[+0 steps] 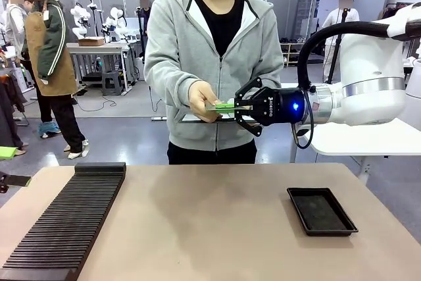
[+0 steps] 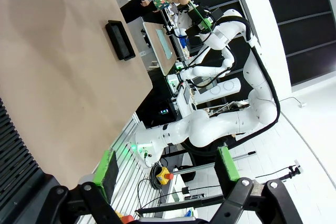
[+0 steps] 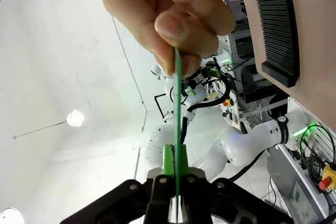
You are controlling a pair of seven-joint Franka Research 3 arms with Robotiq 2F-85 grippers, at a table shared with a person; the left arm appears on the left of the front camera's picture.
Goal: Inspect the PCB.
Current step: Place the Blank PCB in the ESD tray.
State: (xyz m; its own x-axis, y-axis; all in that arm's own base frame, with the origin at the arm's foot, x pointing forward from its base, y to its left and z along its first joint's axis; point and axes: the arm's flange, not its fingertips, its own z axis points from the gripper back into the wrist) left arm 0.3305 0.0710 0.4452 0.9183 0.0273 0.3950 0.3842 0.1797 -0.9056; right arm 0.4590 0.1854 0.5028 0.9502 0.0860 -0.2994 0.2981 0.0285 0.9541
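The PCB (image 1: 222,106) is a thin green board held level in the air above the table's far edge. My right gripper (image 1: 231,106) is shut on its near end, and a person's hand (image 1: 202,100) pinches the far end. The right wrist view has the PCB (image 3: 178,108) edge-on, a thin green line running from my green pads (image 3: 168,162) up into the person's fingertips (image 3: 173,19). My left gripper (image 2: 168,166) stands open with nothing between its green pads, off the table's side.
A shallow black tray (image 1: 322,191) lies at the table's right. A long black slotted rack (image 1: 66,222) runs along the left side. The person stands at the far edge with a dark flat panel (image 1: 196,118) at waist height. Other people stand farther back.
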